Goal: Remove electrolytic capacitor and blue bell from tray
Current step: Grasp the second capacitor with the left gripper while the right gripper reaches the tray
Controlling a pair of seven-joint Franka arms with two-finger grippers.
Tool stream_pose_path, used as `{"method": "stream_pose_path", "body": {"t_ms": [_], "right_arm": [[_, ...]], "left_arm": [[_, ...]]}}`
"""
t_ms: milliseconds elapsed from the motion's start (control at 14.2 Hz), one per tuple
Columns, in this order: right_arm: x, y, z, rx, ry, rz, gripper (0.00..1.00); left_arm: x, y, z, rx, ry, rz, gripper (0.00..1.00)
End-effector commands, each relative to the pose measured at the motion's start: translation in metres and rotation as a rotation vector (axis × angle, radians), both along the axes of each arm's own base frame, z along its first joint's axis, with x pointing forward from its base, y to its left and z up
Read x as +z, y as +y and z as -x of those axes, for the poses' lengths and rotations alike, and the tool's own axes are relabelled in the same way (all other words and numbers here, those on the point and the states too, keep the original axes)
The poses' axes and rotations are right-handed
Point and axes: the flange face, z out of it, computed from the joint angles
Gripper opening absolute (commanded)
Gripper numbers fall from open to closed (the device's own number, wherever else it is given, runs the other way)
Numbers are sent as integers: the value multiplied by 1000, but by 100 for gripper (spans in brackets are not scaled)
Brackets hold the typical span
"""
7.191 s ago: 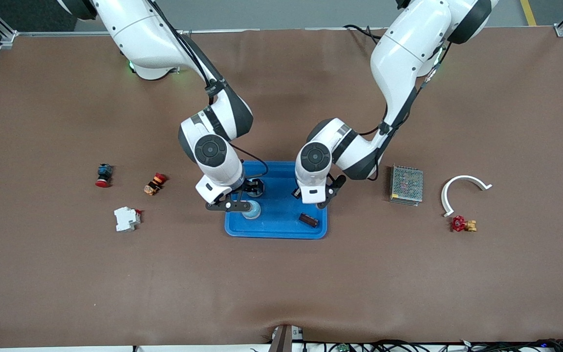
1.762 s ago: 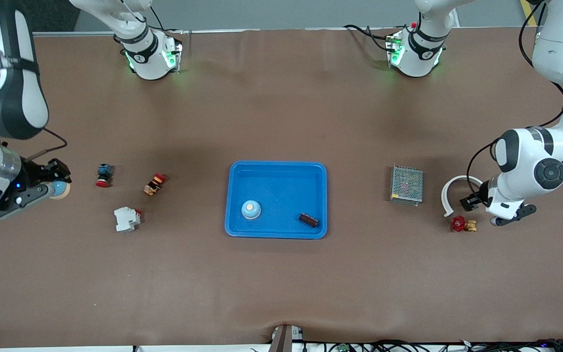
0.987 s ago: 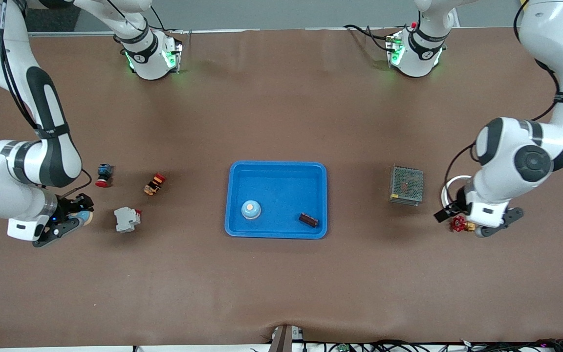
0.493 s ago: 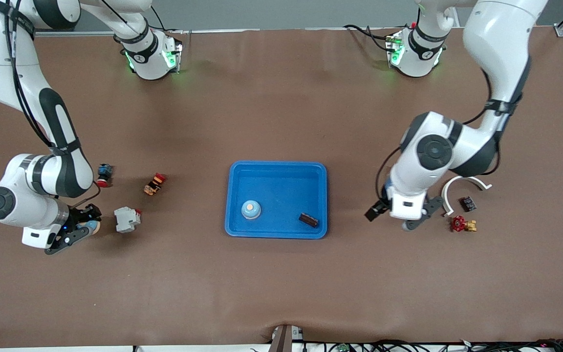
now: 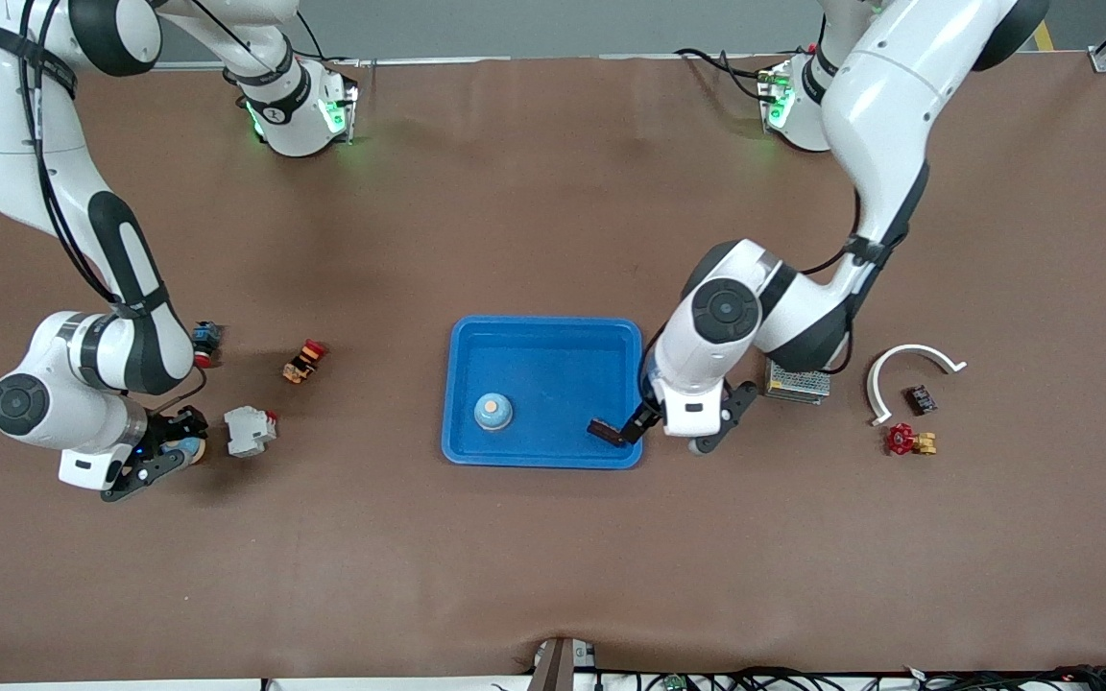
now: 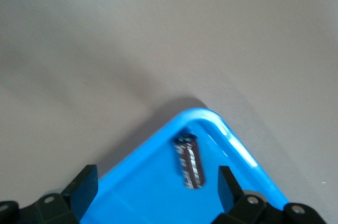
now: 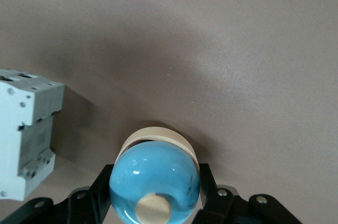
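Note:
A blue tray [image 5: 543, 345] lies mid-table. In it sit a blue bell [image 5: 493, 412] and a dark striped capacitor [image 5: 606, 432] near the corner toward the left arm's end. My left gripper [image 5: 673, 430] is open over that corner. In the left wrist view the capacitor [image 6: 189, 161] lies between its spread fingers [image 6: 84, 188], inside the tray's rim [image 6: 232, 139]. My right gripper [image 5: 164, 453] is shut on a second blue bell [image 5: 191, 447], low over the table beside the white breaker. The right wrist view shows this bell [image 7: 153, 179] clamped between the fingers.
A white circuit breaker [image 5: 249, 430] stands beside the right gripper and also shows in the right wrist view [image 7: 26, 134]. Two small push buttons [image 5: 204, 342] [image 5: 304, 360] lie farther back. A mesh-covered box [image 5: 800, 382], white curved clip [image 5: 908, 369], small dark part [image 5: 919, 399] and red valve [image 5: 910, 440] lie toward the left arm's end.
The left arm has swung from beside the mesh-covered box to the tray's corner over the capacitor. The right gripper has edged closer to the white breaker with its bell.

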Motion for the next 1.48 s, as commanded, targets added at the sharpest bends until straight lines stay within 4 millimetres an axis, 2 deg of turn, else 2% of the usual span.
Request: {"method": "stream_pose_path", "body": {"t_ms": [0, 70, 211, 352, 493, 634, 775, 846, 916, 987, 1057, 1128, 1269, 1339, 1410], "right_arm": [[0, -4, -5, -12, -15, -23, 67], [1, -4, -6, -14, -20, -24, 100], [3, -3, -6, -41, -21, -43, 100], [15, 3, -9, -78, -25, -84, 100], [54, 18, -20, -102, -23, -109, 100], [86, 42, -29, -244, 19, -130, 100], [108, 85, -30, -373, 45, -117, 100], [121, 113, -31, -434, 36, -109, 100], [123, 142, -30, -495, 38, -102, 100], [123, 171, -27, -561, 42, -91, 100], [121, 196, -25, -624, 43, -82, 100], [118, 223, -21, -686, 46, -75, 100], [115, 276, -12, -810, 46, -69, 100], [113, 298, -8, -847, 33, -71, 100], [108, 315, -4, -881, 22, -74, 100]], "left_arm": [[-14, -29, -5, 49, -30, -13, 95], [-23, -44, 3, 53, -39, -22, 88], [-31, -51, 5, 86, -70, -18, 80], [-50, -60, 10, 95, -75, -4, 80], [-67, -63, 11, 105, -102, -7, 77], [-78, -62, 13, 106, -105, -26, 70], [-79, -62, 13, 106, -104, -26, 59], [-79, -61, 12, 102, -105, -28, 54], [-81, -61, 13, 99, -103, -30, 48], [-84, -61, 13, 94, -99, -33, 40], [-88, -59, 13, 96, -94, -34, 28], [-91, -60, 15, 91, -91, -37, 23], [-98, -61, 17, 87, -84, -43, 21], [-97, -61, 17, 76, -88, -45, 8], [-91, -63, 17, 49, -97, -45, 0]]}}
